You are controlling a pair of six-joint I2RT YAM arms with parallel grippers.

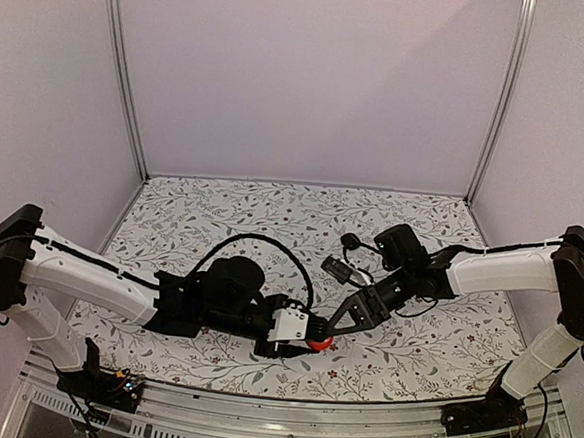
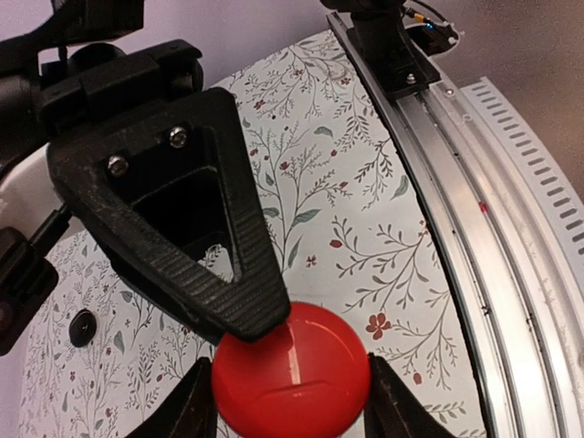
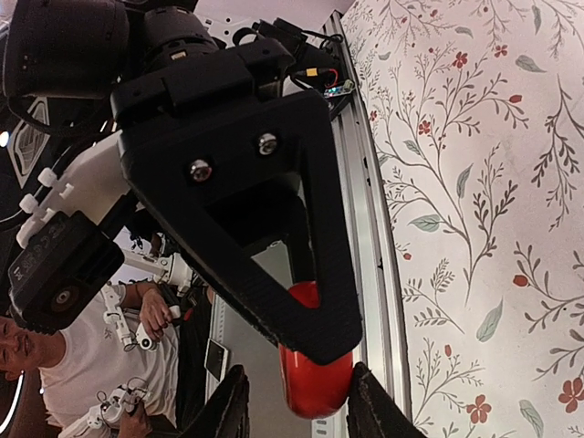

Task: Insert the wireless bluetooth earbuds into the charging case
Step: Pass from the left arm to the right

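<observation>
Robot lab cell
Plain walls [image 1: 312, 80] on aluminium posts [image 1: 124, 77] enclosed a floral counter [image 1: 273, 208] with a slotted rail [image 2: 538, 155]; an operator [image 3: 64, 383] beside it held control handles [image 3: 146, 319].

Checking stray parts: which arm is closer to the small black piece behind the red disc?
Right: its wrist sits beside the black piece; the left fingers are farther, in front, at the red disc.

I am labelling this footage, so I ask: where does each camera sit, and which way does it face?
Top external: above, behind the bases, facing down at the table; the left arm and right arm show.
Left wrist: on the left arm, facing the red disc between fingers of the left gripper.
Right wrist: on the right arm, facing that disc edge-on, with the fingers of the right gripper beside it.
Shared: all three show the disc.
</observation>
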